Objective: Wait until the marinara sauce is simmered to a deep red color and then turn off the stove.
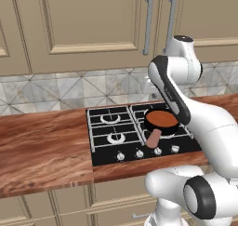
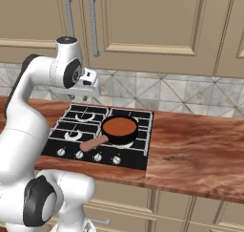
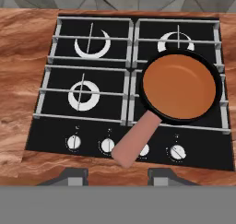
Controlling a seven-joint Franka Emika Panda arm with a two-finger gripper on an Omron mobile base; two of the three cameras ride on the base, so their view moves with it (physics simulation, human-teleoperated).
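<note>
1. The tool (image 3: 117, 176) hangs open and empty above the stove's (image 3: 133, 87) front edge.
2. Ahead and below it, orange-brown sauce (image 3: 179, 86) fills the pan (image 3: 209, 68) on the near right burner.

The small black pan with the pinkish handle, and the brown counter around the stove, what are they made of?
The small black pan looks like dark matte metal, judging by its thin, even rim. Its pinkish-tan handle is smooth and dull, maybe plastic or silicone. The reddish-brown counter looks like polished wood, with wavy grain streaks. It is all rendered, so these are guesses.
</note>
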